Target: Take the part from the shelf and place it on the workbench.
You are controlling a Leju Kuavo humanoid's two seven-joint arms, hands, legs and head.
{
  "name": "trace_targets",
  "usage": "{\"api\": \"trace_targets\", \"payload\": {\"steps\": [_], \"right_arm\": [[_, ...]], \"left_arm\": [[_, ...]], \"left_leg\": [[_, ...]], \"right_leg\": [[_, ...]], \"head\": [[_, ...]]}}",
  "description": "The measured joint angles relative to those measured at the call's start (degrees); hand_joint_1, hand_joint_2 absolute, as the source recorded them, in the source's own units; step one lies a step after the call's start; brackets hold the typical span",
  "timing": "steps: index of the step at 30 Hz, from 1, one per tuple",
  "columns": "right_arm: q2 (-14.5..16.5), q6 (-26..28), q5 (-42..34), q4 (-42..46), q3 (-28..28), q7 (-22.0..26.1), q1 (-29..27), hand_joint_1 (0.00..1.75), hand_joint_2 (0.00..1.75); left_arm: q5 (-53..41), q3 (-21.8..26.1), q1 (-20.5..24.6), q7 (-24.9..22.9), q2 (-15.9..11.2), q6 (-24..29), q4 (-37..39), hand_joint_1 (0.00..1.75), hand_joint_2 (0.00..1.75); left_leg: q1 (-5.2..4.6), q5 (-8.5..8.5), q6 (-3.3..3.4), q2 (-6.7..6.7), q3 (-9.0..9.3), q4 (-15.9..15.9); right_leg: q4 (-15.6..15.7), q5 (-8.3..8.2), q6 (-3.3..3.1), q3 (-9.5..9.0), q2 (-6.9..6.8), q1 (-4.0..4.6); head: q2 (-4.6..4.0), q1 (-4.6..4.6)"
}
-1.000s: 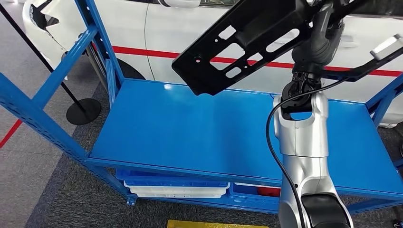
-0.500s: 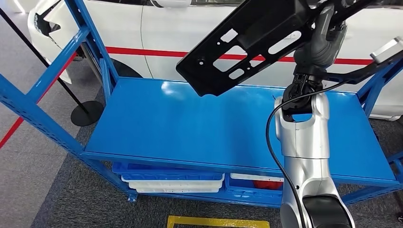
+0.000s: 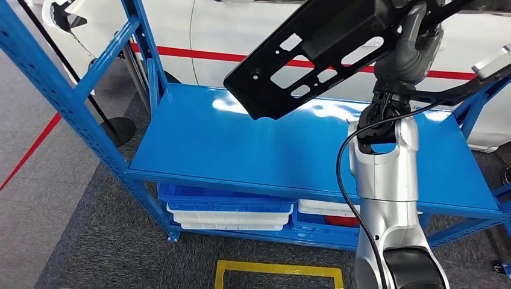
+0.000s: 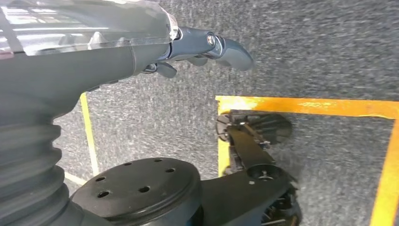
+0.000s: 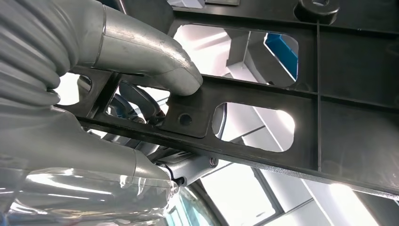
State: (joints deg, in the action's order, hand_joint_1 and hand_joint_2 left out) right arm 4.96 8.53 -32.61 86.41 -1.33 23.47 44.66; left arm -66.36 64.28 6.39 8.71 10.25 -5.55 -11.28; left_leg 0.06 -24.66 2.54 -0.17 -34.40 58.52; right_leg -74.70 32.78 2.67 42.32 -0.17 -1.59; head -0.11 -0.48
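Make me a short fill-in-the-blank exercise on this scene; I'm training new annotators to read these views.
1. The black part is held by the robot's ____ hand.
2. The shelf under the part is painted ____.
3. On the lower level sit blue and ____ bins.
4. The left hand hangs over grey carpet marked with ____ lines.

Missing words: right; blue; white; yellow

A white car (image 3: 241, 36) with a red stripe (image 3: 199, 55) stands behind. White trays (image 3: 229, 218) lie stacked low down; yellow tape (image 3: 277, 268) marks the grey carpet (image 3: 90, 241).
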Motion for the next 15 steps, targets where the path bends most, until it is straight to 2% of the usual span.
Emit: {"api": "trace_targets", "payload": {"steps": [1, 2, 3, 4, 5, 6, 7, 9, 10, 11, 13, 14, 15], "right_arm": [[-0.03, 0.02, 0.00, -0.01, 0.01, 0.00, -0.04, 1.75, 1.75], [-0.04, 0.02, 0.00, -0.01, 0.02, 0.00, -0.05, 1.75, 1.75], [-0.04, 0.02, 0.00, 0.00, 0.04, 0.00, -0.03, 1.75, 1.75], [-0.04, -0.01, 0.02, 0.04, 0.08, 0.00, 0.01, 1.75, 1.75], [-0.04, -0.03, 0.08, 0.14, 0.14, 0.04, 0.04, 1.75, 1.75], [-0.05, -0.05, 0.20, 0.26, 0.19, 0.13, 0.06, 1.75, 1.75], [-0.08, -0.08, 0.34, 0.37, 0.24, 0.25, 0.08, 1.75, 1.75], [-0.14, -0.08, 0.72, 0.64, 0.27, 0.56, -0.04, 1.75, 1.75], [-0.16, -0.02, 0.87, 0.80, 0.27, 0.67, -0.10, 1.75, 1.75], [-0.16, 0.05, 1.04, 1.04, 0.28, 0.73, -0.20, 1.75, 1.75], [-0.29, 0.28, 1.42, 1.54, 0.26, 0.74, -0.30, 1.75, 1.75], [-0.37, 0.37, 1.61, 1.73, 0.25, 0.73, -0.41, 1.75, 1.75], [-0.45, 0.45, 1.76, 1.84, 0.24, 0.72, -0.61, 1.75, 1.75]], "left_arm": [[0.00, 0.00, -0.02, 0.00, 0.00, -0.01, 0.00, 0.00, 1.75], [0.00, 0.00, -0.03, -0.01, 0.00, -0.01, 0.00, 0.00, 1.75], [0.00, 0.00, -0.03, -0.01, 0.01, -0.03, 0.00, 0.00, 1.75], [-0.02, 0.00, -0.02, -0.01, 0.09, -0.07, 0.01, 0.00, 1.75], [-0.06, -0.01, -0.01, -0.01, 0.18, -0.10, 0.01, 0.00, 1.75], [-0.16, -0.01, 0.01, -0.01, 0.26, -0.17, 0.02, 0.00, 1.75], [-0.28, -0.02, 0.01, -0.01, 0.33, -0.24, 0.02, 0.00, 1.75], [-0.52, -0.04, -0.04, 0.03, 0.33, -0.44, 0.02, 0.00, 1.75], [-0.60, -0.05, -0.09, 0.09, 0.32, -0.53, 0.03, 0.00, 1.75], [-0.65, -0.06, -0.13, 0.17, 0.31, -0.62, 0.03, 0.00, 1.75], [-0.69, -0.07, -0.14, 0.37, 0.30, -0.70, 0.03, 0.00, 1.75], [-0.70, -0.07, -0.13, 0.46, 0.30, -0.70, 0.02, 0.00, 1.75], [-0.70, -0.07, -0.12, 0.54, 0.28, -0.70, 0.02, 0.00, 1.75]], "left_leg": [[-0.23, 0.48, 0.06, -0.01, -0.65, 0.04], [-0.44, 0.94, 0.08, -0.03, -1.25, 0.06], [-0.61, 1.39, 0.07, -0.05, -1.77, 0.09], [-0.78, 1.79, 0.00, -0.07, -2.21, 0.11], [-0.87, 2.23, -0.16, -0.09, -2.54, 0.12], [-0.84, 2.69, -0.41, -0.10, -2.76, 0.06], [-0.76, 3.17, -0.73, -0.09, -2.93, -0.06], [-0.65, 3.81, -1.40, -0.13, -3.17, -0.32], [-0.66, 3.01, -1.71, -0.15, -3.53, 0.14], [-0.62, 1.23, -2.04, -0.18, -4.12, 1.53], [-0.17, -4.36, -2.74, -0.15, -5.86, 7.61], [0.15, -6.49, -3.08, -0.13, -6.58, 11.29], [0.44, -7.35, -3.42, -0.12, -6.84, 14.19]], "right_leg": [[-0.35, -0.53, -0.23, -0.71, 0.00, 0.14], [1.39, -1.84, -0.62, -2.44, 0.02, 0.37], [4.79, -3.25, -1.17, -5.06, 0.05, 0.71], [8.89, -3.96, -1.88, -7.95, 0.07, 1.12], [12.59, -4.20, -2.40, -10.36, 0.06, 1.48], [15.16, -4.20, -2.80, -11.88, 0.07, 1.80], [16.50, -4.08, -3.05, -12.46, 0.04, 2.03], [17.48, -5.16, -3.31, -12.19, -0.15, 1.97], [17.94, -5.81, -3.55, -11.94, -0.32, 1.77], [18.35, -6.58, -3.78, -11.51, -0.49, 1.50], [18.63, -7.96, -4.04, -10.17, -0.64, 1.26], [18.58, -8.59, -4.01, -9.36, -0.65, 1.21], [18.49, -9.22, -3.88, -8.49, -0.66, 1.15]], "head": [[0.00, 0.00], [0.00, 0.00], [0.00, 0.00], [0.00, 0.00], [0.00, -0.01], [0.00, -0.01], [0.00, -0.01], [0.00, 0.00], [0.00, 0.00], [0.00, -0.01], [0.00, -0.01], [0.00, -0.02], [0.00, -0.02]]}}
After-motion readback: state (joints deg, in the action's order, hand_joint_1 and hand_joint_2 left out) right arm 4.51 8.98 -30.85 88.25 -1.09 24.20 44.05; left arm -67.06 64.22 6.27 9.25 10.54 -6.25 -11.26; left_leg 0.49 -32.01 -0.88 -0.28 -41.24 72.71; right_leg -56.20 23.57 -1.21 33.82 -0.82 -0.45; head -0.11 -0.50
